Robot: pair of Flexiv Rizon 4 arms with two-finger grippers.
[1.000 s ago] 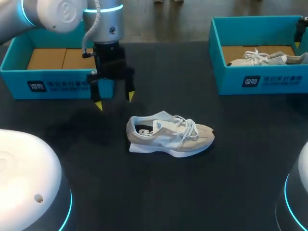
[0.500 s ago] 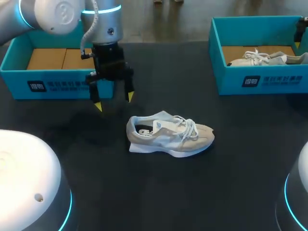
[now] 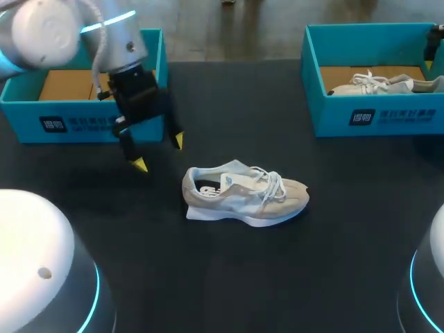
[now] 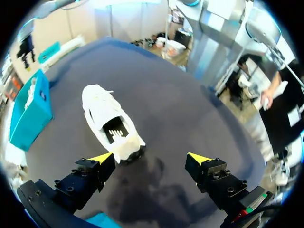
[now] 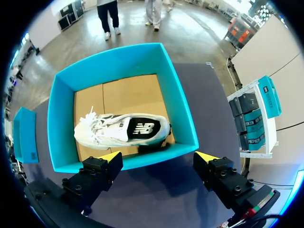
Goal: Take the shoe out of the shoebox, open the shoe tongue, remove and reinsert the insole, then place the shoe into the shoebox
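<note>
A pale grey and white shoe [image 3: 243,192] with white laces lies on its sole on the black table, toe to the right. The left wrist view shows this shoe [image 4: 110,124] ahead of my left gripper [image 4: 151,160], heel nearest, dark insole visible inside. My left gripper [image 3: 159,152] hangs open and empty above the table, left of the shoe's heel, in front of the left teal shoebox [image 3: 83,121]. My right gripper [image 5: 159,157] is open and empty above the right teal shoebox [image 5: 178,104], which holds a second white shoe [image 5: 121,130].
The left shoebox holds only brown cardboard lining [image 3: 66,84]. The right shoebox [image 3: 368,114] stands at the back right with its shoe [image 3: 385,84] inside. White robot bases [image 3: 35,263] fill the front corners. Bare black table surrounds the shoe.
My left arm has swung left and tilted, carrying its open gripper slightly away from the shoe. The shoe and the right arm have not moved.
</note>
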